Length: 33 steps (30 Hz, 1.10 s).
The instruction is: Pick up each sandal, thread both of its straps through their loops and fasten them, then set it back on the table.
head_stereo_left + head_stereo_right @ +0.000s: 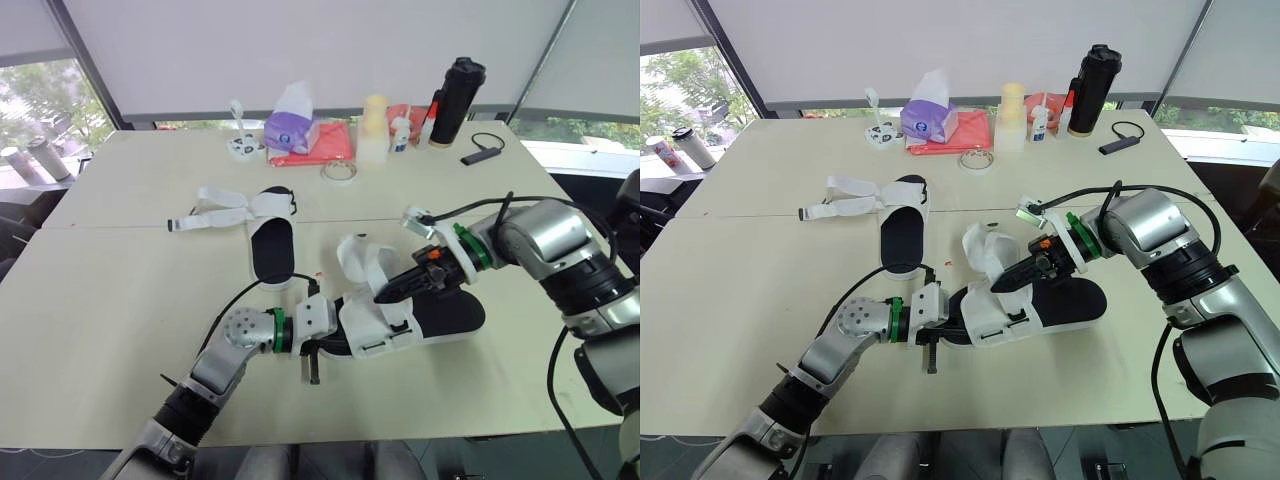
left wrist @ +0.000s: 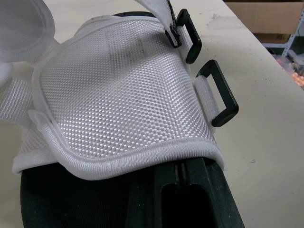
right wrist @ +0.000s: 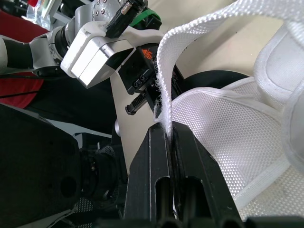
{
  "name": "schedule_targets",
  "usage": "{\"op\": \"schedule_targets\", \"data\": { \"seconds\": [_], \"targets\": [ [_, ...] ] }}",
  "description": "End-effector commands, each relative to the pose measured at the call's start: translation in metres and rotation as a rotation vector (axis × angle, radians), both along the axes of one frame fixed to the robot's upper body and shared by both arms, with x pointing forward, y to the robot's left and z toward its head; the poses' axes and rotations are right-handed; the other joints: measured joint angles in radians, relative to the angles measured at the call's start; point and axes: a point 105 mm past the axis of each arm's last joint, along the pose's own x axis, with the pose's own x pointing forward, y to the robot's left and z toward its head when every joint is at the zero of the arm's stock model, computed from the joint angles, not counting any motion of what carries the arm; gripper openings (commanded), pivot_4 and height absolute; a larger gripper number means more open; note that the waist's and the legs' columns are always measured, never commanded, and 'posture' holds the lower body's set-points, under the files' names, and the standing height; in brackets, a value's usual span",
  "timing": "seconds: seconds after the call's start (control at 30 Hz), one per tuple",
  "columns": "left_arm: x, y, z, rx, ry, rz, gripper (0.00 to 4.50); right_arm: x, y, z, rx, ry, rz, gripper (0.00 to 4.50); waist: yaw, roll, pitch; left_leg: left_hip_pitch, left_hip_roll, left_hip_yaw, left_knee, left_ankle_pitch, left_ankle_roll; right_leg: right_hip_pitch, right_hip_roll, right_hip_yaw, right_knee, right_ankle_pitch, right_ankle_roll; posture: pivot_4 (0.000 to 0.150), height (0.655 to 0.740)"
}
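Likely office or meeting room: pale tables (image 1: pixel 100 300) pushed together, roller blinds (image 1: pixel 300 50) over big windows (image 1: pixel 40 110), tissue box (image 1: pixel 291 130), black flask (image 1: pixel 457 100).

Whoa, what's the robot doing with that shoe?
It is working on the near sandal on the table. Its right claw pinches one white strap, lifted up off the sandal. Its left claw reaches in under the white mesh flap. The black loops on the side look empty, so nothing is threaded yet. The other sandal lies further back, straps spread open.
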Motion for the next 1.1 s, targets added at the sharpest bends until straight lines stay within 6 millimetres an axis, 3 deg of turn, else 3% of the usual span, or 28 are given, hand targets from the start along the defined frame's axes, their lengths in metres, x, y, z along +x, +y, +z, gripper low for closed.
{"op": "schedule_targets", "data": {
  "seconds": [0.03, 0.57, 1.1],
  "targets": [
    [0.0, 0.0, -0.011, 0.037, 0.019, 0.018, 0.0, -0.002, 0.003, 0.014, 0.032, -0.039, 0.026, 0.03, 0.0, 0.0, 0.0, 0.0, 0.0, 0.0, 0.0, 0.0, 0.0, 0.0, 0.0, 0.0, 0.0, 0.0, 0.0, 0.15, 0.7296],
    [0.002, 0.0, -0.01, 0.041, 0.013, 0.016, 0.0, -0.005, 0.003, 0.013, 0.032, -0.013, 0.026, 0.03, 0.001, 0.0, 0.0, 0.0, 0.0, 0.0, 0.001, 0.0, 0.0, 0.0, 0.0, 0.0, 0.001, 0.0, 0.0, 0.15, 0.7296],
    [0.002, 0.001, -0.01, 0.041, 0.012, 0.015, 0.0, 0.008, -0.017, -0.023, -0.092, -0.064, -0.016, 0.03, 0.0, 0.0, 0.0, 0.0, 0.0, 0.0, 0.001, 0.0, 0.0, 0.0, 0.0, 0.0, 0.002, 0.0, 0.001, 0.15, 0.7296]
  ]
}}
